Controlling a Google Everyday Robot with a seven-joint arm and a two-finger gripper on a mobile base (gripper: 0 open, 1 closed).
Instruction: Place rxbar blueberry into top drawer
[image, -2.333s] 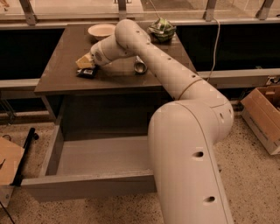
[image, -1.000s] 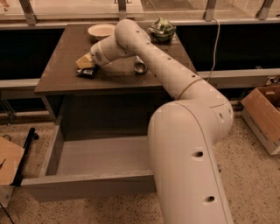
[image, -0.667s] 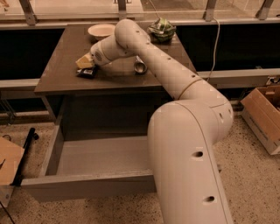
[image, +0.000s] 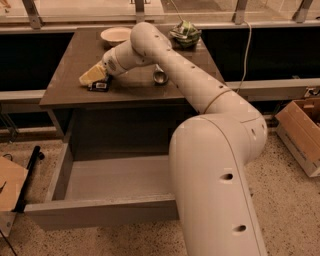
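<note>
My gripper (image: 93, 75) sits low at the left of the table (image: 65, 84), touching or just above the rxbar blueberry (image: 100, 86), which lies flat on the tabletop; whether the tool is wide, narrow or clamped on the bar I cannot tell. The top drawer (image: 100, 212) stands pulled out below. Risks, as I judge them: the flat bar may skid away instead of lifting, and the arm's sweep could knock the can (image: 160, 76) close beside it.

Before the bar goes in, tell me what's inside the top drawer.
The top drawer is open, its visible grey floor bare; the robot arm covers its right part. The rxbar blueberry lies on the table at the gripper.
</note>
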